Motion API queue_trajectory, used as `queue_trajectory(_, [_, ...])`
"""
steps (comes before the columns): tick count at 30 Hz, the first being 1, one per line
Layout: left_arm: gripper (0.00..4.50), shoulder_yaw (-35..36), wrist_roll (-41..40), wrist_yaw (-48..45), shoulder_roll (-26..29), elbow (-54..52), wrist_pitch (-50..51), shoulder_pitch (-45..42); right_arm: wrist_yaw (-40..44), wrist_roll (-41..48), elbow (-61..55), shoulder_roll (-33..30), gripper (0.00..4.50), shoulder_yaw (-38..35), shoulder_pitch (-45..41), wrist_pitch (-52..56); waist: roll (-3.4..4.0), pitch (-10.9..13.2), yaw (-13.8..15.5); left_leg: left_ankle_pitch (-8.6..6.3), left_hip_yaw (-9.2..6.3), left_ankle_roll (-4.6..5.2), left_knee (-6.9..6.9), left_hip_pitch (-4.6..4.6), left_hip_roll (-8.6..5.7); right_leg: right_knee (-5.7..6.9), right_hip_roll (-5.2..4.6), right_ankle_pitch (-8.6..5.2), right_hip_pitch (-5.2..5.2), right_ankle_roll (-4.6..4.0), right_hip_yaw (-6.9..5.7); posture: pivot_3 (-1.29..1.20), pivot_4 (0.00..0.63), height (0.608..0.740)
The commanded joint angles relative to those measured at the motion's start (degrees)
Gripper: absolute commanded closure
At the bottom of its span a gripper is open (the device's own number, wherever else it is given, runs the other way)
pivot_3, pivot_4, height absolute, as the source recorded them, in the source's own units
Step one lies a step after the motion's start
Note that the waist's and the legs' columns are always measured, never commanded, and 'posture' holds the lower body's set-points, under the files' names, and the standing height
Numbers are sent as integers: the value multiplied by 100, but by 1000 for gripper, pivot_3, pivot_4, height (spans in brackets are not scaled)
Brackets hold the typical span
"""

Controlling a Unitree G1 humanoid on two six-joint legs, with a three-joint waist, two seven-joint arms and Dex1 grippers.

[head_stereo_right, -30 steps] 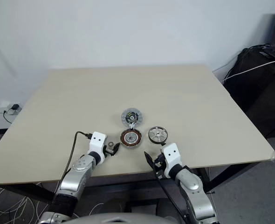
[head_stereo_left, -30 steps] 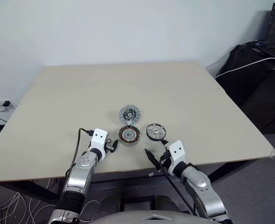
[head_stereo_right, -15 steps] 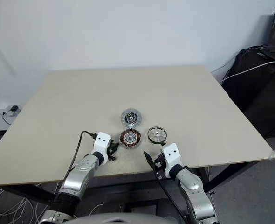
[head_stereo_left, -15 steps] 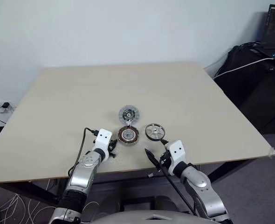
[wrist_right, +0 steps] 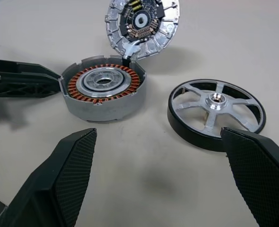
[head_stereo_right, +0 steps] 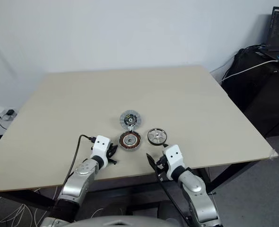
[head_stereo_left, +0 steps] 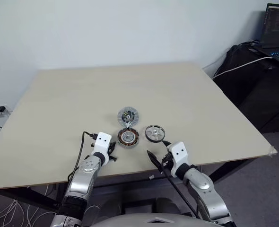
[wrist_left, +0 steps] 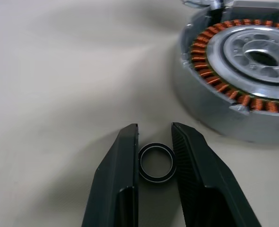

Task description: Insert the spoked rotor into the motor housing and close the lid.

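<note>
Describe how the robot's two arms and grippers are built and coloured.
Both arms are silver-grey metal with rounded joints, each ending in a white wrist block with two small dark dots. The left gripper and right gripper have two black, tapered fingers with textured inner pads. A black cable loops along the left arm.

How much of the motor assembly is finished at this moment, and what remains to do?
Nothing is assembled yet. The spoked rotor lies on the table beside the motor housing, whose windings are uncovered; the lid lies behind it. The left gripper is closed on a small ring. The right gripper is open. Inserting the rotor and closing the lid remain.
</note>
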Motion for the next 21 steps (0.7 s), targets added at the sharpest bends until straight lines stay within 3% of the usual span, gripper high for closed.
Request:
queue_trajectory(1, [3806,221,25,164,89,-570,-12,15,-18,34,-114,32,0,-19,-60,-85,-2,2,17,0,-1,0,0,-3,0,0,-1,0,-2,0,-1,0,0,740])
queue_trajectory(11, [3806,-51,-16,-148,-31,-1054,119,-393,9,30,-88,40,0,14,-111,-54,-8,6,148,0,-1,0,2,-12,-8,-5,-6,0,-5,0,-4,0,0,740])
queue_trajectory(21, [3806,-716,7,-671,-310,-523,219,-940,-58,26,-128,64,0,-17,-44,-74,-8,6,145,6,0,9,2,-12,-8,-5,0,0,-5,0,-3,0,0,740])
